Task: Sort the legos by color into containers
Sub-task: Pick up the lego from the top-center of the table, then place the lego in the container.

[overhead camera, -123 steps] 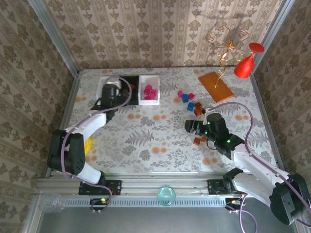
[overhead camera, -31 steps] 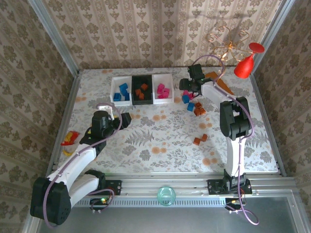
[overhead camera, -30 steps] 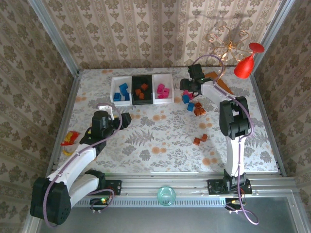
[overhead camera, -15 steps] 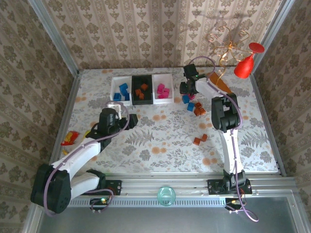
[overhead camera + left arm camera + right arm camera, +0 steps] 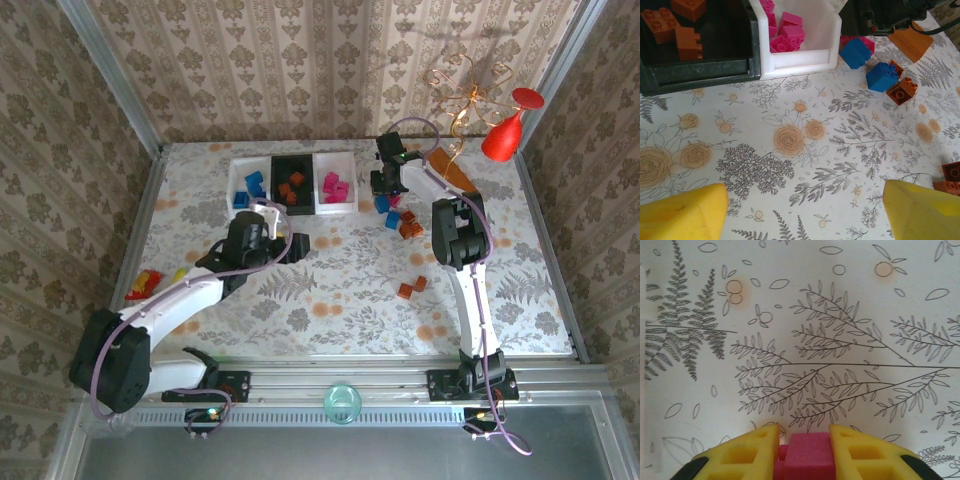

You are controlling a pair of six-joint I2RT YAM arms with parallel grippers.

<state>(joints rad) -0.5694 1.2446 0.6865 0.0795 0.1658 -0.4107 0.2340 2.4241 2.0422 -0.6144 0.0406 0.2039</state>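
Note:
Three containers stand in a row at the back: a white tray (image 5: 236, 170) with blue legos, a black tray (image 5: 275, 172) with orange-brown ones, and a white tray (image 5: 350, 172) with pink ones. My right gripper (image 5: 804, 440) is shut on a pink lego (image 5: 807, 455) just above the tablecloth, right of the trays beside the loose pile. Blue legos (image 5: 856, 52) and orange-brown ones (image 5: 901, 91) lie there. Two more orange-brown legos (image 5: 411, 288) lie nearer. My left gripper (image 5: 805, 215) hangs open and empty over the bare cloth in front of the trays.
An orange-brown flat board (image 5: 445, 170) lies at the back right, with a red wine glass (image 5: 505, 130) and a gold wire ornament (image 5: 465, 95) beyond it. Yellow and red bits (image 5: 145, 283) lie at the left edge. Metal rails frame the table.
My right gripper has closed on the pink lego at the pile. My left arm has swung right, towards the middle of the table, still open.

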